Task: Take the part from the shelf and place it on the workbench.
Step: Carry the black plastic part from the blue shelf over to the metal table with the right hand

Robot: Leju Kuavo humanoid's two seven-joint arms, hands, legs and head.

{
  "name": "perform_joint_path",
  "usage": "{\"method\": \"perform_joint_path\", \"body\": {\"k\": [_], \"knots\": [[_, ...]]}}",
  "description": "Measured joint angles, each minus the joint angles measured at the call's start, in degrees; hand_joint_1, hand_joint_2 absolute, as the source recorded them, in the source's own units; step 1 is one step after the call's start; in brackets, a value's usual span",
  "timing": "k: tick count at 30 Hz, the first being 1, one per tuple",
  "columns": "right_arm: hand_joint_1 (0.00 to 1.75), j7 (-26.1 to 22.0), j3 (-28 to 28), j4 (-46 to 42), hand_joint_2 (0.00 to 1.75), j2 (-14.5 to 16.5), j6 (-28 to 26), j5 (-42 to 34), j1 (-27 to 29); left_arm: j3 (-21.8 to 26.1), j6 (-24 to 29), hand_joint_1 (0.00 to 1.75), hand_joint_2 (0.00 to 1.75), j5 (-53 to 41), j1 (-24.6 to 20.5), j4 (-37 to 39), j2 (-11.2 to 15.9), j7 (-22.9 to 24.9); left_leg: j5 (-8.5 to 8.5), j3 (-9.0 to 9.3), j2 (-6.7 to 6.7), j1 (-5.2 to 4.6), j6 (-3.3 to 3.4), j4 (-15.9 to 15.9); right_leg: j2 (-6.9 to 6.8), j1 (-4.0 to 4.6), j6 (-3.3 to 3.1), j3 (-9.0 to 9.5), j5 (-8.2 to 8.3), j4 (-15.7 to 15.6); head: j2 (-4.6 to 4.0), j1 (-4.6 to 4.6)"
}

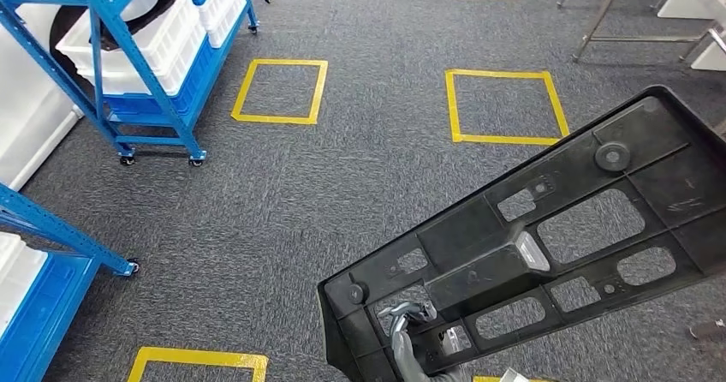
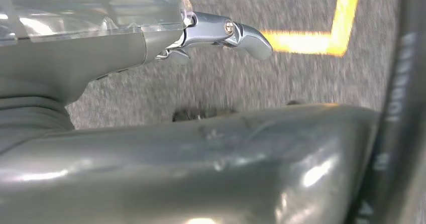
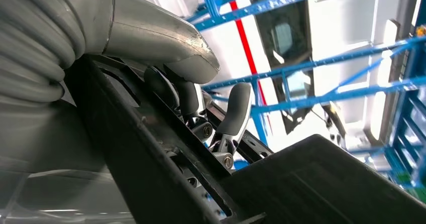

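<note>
The part (image 1: 531,253) is a large black plastic panel with ribs and several cutouts, carried tilted above the grey carpet at the lower right of the head view. My right hand (image 1: 409,326) shows through a cutout near the panel's lower left end, fingers curled over a rib. In the left wrist view my open left hand (image 2: 100,83) has its slim metal finger reaching out over the carpet. My right hand (image 3: 191,83) grips the panel (image 3: 140,148), thumb on one side and dark fingers (image 3: 236,108) wrapped over a rib.
A blue wheeled shelf (image 1: 154,48) with white bins stands at the upper left. Another blue rack (image 1: 43,262) runs along the left edge. Yellow tape squares (image 1: 281,91) mark the carpet. Grey metal frame legs (image 1: 616,14) stand at the upper right.
</note>
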Motion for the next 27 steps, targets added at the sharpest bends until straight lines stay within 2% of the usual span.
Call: {"method": "perform_joint_path", "body": {"k": [1, 2, 3, 4, 5, 6, 7, 8, 9, 10, 11, 12, 13, 14, 16, 17, 18, 19, 20, 21, 23, 24, 25, 27], "knots": [[1.75, 0.0, 0.1, 0.0, 1.75, 0.0, -0.1, 0.0, 0.0, 0.0, 0.0, 0.0, 0.0, 0.0, 0.1, 0.0, 0.0, 0.0, -1.82, -1.87, -0.86, 0.02, -0.07, 4.1, 0.72, 0.04, -0.12, -0.06, 0.04, 0.0, 0.0, -0.01], [1.75, 0.0, 0.1, 0.0, 1.75, 0.0, -0.2, -0.1, 0.1, 0.0, 0.0, 0.0, 0.0, -0.1, 0.3, 0.0, 0.0, 0.0, -2.9, -3.5, -1.24, 0.03, -0.12, 7.5, 1.48, 0.1, -0.18, -0.08, 0.05, 0.1, 0.0, -0.01], [1.75, 0.0, 0.1, 0.0, 1.75, 0.0, -0.3, -0.2, 0.1, 0.0, 0.0, 0.0, 0.0, 0.0, 0.4, 0.0, 0.0, 0.0, -2.89, -4.45, -1.39, 0.03, -0.12, 9.3, 2.32, 0.14, -0.19, -0.09, 0.06, 0.2, 0.0, 0.0], [1.75, 0.0, 0.1, 0.0, 1.75, 0.0, -0.4, -0.3, 0.2, 0.0, 0.0, 0.0, 0.0, 0.0, 0.4, 0.0, 0.0, 0.1, -1.68, -4.36, -1.47, 0.03, -0.06, 8.7, 3.13, 0.16, -0.18, -0.08, 0.06, 0.3, 0.0, -0.01], [1.75, 0.0, 0.1, 0.0, 1.75, 0.0, -0.4, -0.4, 0.2, 0.0, 0.0, 0.0, 0.0, 0.0, 0.4, 0.0, 0.0, 0.1, 0.46, -3.29, -1.76, 0.06, 0.04, 5.9, 3.94, 0.13, -0.13, -0.06, 0.02, 0.5, 0.0, -0.01], [1.75, -0.1, 0.1, 0.0, 1.75, 0.0, -0.4, -0.6, 0.2, 0.0, 0.0, 0.0, 0.0, 0.0, 0.4, 0.0, 0.0, 0.1, 2.76, -1.67, -2.61, 0.1, 0.17, 1.9, 4.72, 0.07, -0.01, -0.08, -0.06, 0.7, 0.0, 0.0], [1.75, -0.1, 0.1, 0.0, 1.75, 0.0, -0.4, -0.7, 0.2, 0.0, 0.0, 0.0, 0.0, -0.1, 0.3, 0.0, 0.0, 0.1, 4.37, -0.21, -4.02, 0.16, 0.28, -1.7, 5.43, 0.06, 0.19, -0.21, -0.16, 1.0, 0.0, 0.0], [1.75, -0.2, 0.1, 0.0, 1.75, 0.0, -0.4, -0.8, 0.2, 0.0, 0.0, 0.0, 0.0, -0.1, 0.4, 0.0, 0.0, 0.1, 5.26, 0.94, -5.3, 0.22, 0.4, -4.4, 6.12, 0.0, 0.46, -0.48, -0.2, 1.3, 0.0, 0.0], [1.75, -0.4, 0.1, 0.0, 1.75, 0.0, -0.4, -0.9, 0.2, 0.1, 0.0, 0.0, 0.0, -0.1, 0.4, 0.0, 0.1, 0.1, 5.42, 1.49, -6.22, 0.19, 0.53, -5.9, 6.74, -0.1, 0.78, -0.83, -0.15, 1.5, 0.0, 0.01], [1.75, -0.5, 0.1, 0.0, 1.75, 0.0, -0.3, -1.0, 0.3, 0.1, 0.0, 0.0, 0.0, -0.1, 0.4, 0.0, 0.1, 0.1, 5.24, 1.61, -6.47, 0.11, 0.69, -6.2, 7.34, -0.23, 1.15, -1.18, 0.01, 1.6, 0.0, 0.0], [1.75, -0.6, 0.1, 0.0, 1.75, -0.1, -0.3, -1.1, 0.4, 0.1, 0.0, 0.0, 0.0, -0.1, 0.4, 0.0, 0.1, 0.1, 5.31, 1.67, -5.98, 0.07, 0.96, -6.4, 7.96, -0.33, 1.53, -1.47, 0.22, 1.5, 0.0, 0.0], [1.75, -0.7, 0.1, 0.0, 1.75, -0.1, -0.3, -1.1, 0.5, 0.1, 0.0, 0.0, 0.0, -0.1, 0.3, 0.0, 0.0, 0.1, 5.53, 1.68, -5.32, 0.09, 1.33, -6.6, 7.84, -0.4, 1.82, -1.64, 0.2, 1.6, 0.0, 0.01], [1.75, -0.8, 0.1, 0.0, 1.75, -0.2, -0.3, -1.2, 0.6, 0.1, 0.0, 0.0, 0.0, -0.1, 0.2, 0.0, 0.0, 0.1, 5.76, 1.74, -4.67, 0.16, 1.76, -6.9, 6.78, -0.33, 2.07, -1.98, -0.28, 2.2, 0.0, 0.01], [1.75, -0.8, 0.1, 0.0, 1.75, -0.2, -0.3, -1.2, 0.6, 0.1, 0.0, 0.0, 0.0, -0.1, 0.2, 0.0, 0.0, 0.1, 5.99, 1.78, -3.9, 0.22, 2.16, -7.3, 5.23, -0.22, 2.27, -2.76, -1.42, 3.9, 0.0, 0.02], [1.75, -0.9, 0.1, 0.0, 1.75, -0.3, -0.3, -1.2, 0.6, 0.1, 0.1, 0.0, 0.0, -0.2, 0.3, 0.0, 0.1, 0.2, 6.16, 1.75, -2.28, 0.12, 2.59, -7.5, 2.11, -0.23, 2.61, -5.76, -5.03, 10.3, 0.0, 0.02], [1.75, -1.0, 0.1, 0.0, 1.75, -0.3, -0.3, -1.3, 0.6, 0.1, 0.2, 0.0, 0.0, -0.3, 0.4, 0.0, 0.1, 0.2, 6.15, 1.68, -1.39, 0.03, 2.65, -7.5, 1.62, -0.36, 2.77, -7.45, -6.53, 13.8, 0.0, 0.02], [1.75, -1.0, 0.1, 0.1, 1.75, -0.4, -0.3, -1.3, 0.7, 0.1, 0.3, 0.0, 0.0, -0.4, 0.5, 0.0, 0.1, 0.3, 6.13, 1.65, -0.56, -0.03, 2.67, -7.5, 1.42, -0.47, 2.89, -8.53, -7.13, 16.1, 0.0, 0.02], [1.75, -1.0, 0.1, 0.1, 1.75, -0.4, -0.3, -1.3, 0.8, 0.1, 0.4, 0.0, 0.0, -0.5, 0.5, 0.0, 0.2, 0.3, 6.09, 1.64, 0.23, -0.07, 2.66, -7.5, 1.27, -0.55, 2.95, -8.61, -6.65, 16.4, 0.0, 0.02], [1.75, -1.0, 0.1, 0.1, 1.75, -0.4, -0.3, -1.3, 0.8, 0.1, 0.4, 0.0, 0.0, -0.5, 0.4, 0.0, 0.2, 0.3, 6.03, 1.69, 0.93, -0.09, 2.63, -7.4, 0.98, -0.58, 2.93, -7.51, -5.2, 14.5, 0.0, 0.01], [1.75, -1.0, 0.0, 0.1, 1.75, -0.4, -0.3, -1.3, 0.8, 0.1, 0.4, 0.0, 0.0, -0.5, 0.3, 0.0, 0.2, 0.3, 5.94, 1.8, 1.56, -0.1, 2.54, -7.4, 0.29, -0.54, 2.79, -5.43, -3.24, 10.8, 0.0, 0.01], [1.75, -1.0, 0.0, 0.1, 1.75, -0.4, -0.3, -1.3, 0.8, 0.1, 0.2, 0.0, 0.0, -0.6, 0.2, 0.0, 0.2, 0.3, 5.69, 2.04, 2.65, -0.27, 2.15, -7.4, -1.99, -0.03, 2.32, -1.41, -0.75, 3.3, 0.0, 0.01], [1.75, -1.0, 0.0, 0.1, 1.75, -0.4, -0.4, -1.3, 0.8, 0.1, 0.2, 0.0, 0.0, -0.6, 0.2, 0.0, 0.2, 0.4, 5.57, 2.12, 3.12, -0.36, 1.88, -7.3, -2.7, 0.26, 2.1, -0.44, -0.35, 1.3, 0.0, 0.01], [1.75, -1.0, 0.0, 0.1, 1.75, -0.4, -0.4, -1.3, 0.8, 0.1, 0.2, 0.0, 0.0, -0.6, 0.2, 0.0, 0.2, 0.4, 5.5, 2.18, 3.63, -0.44, 1.62, -7.3, -2.86, 0.53, 1.94, -0.27, -0.45, 0.7, 0.0, 0.0], [1.75, -1.1, 0.0, 0.1, 1.75, -0.4, -0.4, -1.3, 1.1, 0.1, 0.5, 0.0, 0.0, -0.8, 0.0, 0.0, 0.2, 0.0, 5.29, 2.36, 4.37, -0.43, 1.05, -7.3, -1.64, 0.46, 1.48, -0.42, -0.13, 0.4, 0.0, 0.01]]}}
